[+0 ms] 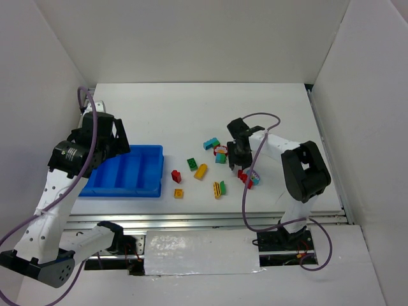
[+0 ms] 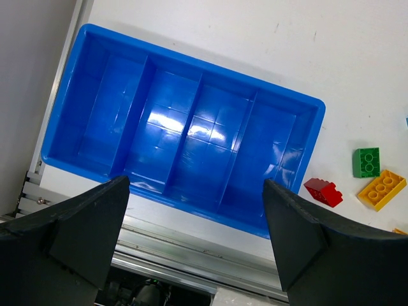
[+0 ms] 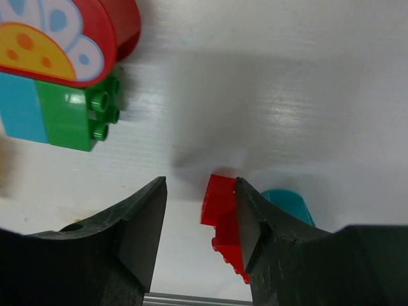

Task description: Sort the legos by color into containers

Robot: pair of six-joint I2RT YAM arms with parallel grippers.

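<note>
Top external: my left fingers [image 1: 120,139] hang above the blue tray [image 1: 152,190]. Left wrist: they stand spread wide, tray between the tips. Right wrist: my right fingers [image 3: 143,223] part-open; red brick [image 3: 220,213] lies beyond the tips, partly hidden behind one finger.

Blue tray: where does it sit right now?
In the top view, the blue tray lies at the left of the table, below the left gripper, with a red brick just right of it.
</note>
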